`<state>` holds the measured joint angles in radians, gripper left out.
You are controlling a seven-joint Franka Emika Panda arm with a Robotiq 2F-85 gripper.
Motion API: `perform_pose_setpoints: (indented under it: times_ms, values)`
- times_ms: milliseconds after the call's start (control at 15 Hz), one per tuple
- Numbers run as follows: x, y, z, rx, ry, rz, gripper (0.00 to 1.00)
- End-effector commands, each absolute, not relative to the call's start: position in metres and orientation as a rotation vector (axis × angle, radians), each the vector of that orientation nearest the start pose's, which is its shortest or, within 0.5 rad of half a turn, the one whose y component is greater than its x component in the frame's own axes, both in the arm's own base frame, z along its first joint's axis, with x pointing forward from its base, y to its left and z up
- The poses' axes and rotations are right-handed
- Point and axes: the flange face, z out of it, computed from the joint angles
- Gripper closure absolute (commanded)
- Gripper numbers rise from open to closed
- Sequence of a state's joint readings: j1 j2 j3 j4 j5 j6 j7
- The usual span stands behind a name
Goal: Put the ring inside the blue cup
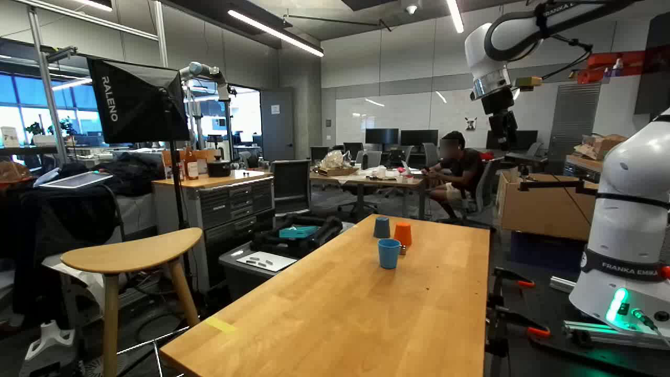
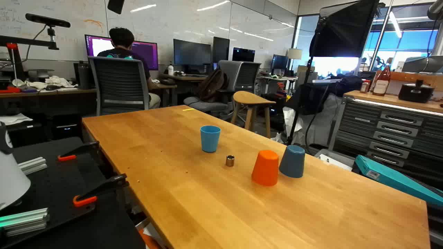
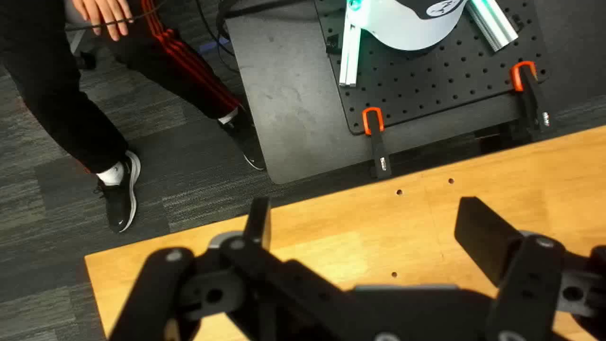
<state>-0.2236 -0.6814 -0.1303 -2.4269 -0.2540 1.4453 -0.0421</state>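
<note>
Currently, jaws: spread wide in my wrist view, bare surface (image 3: 331,246) between them and nothing in their grip.
Blue cup (image 2: 210,139): upright, mouth up on the surface; its floor is hidden from me in both exterior views.
Ring (image 2: 230,160): small and metal, resting on the surface outside the blue cup, between it and the orange cup (image 2: 265,168).
Mouth-down pair: the orange cup and, just beside it, the dark-blue cup (image 2: 292,161); I can't see under either.
Arm (image 1: 631,178): up high, with the jaws well above the surface; the top edge cuts its upper link.
Hard to read: in an exterior view the jaws are too small and dark to judge, and the ring (image 1: 403,250) sits right at the blue cup's outline.
Cut off: in an exterior view, a dark shape (image 2: 116,6) I can't identify; in my wrist view, a person's legs (image 3: 61,109).
</note>
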Motion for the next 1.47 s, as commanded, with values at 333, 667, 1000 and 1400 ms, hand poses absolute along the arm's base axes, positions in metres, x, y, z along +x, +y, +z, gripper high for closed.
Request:
perform_pose_setpoints:
  times_ms: [333, 667, 1000, 1400]
  values:
    - [0.289, -0.127, 0.513, -3.221, 0.396, 0.515, 0.0]
    - [0.392, -0.118, 0.473, -3.076, 0.848, 0.276, 0.0]
    - [0.482, -0.135, 0.411, -2.894, 1.213, 0.188, 0.0]
    - [0.527, -0.144, 0.35, -2.831, 1.406, 0.022, 0.0]
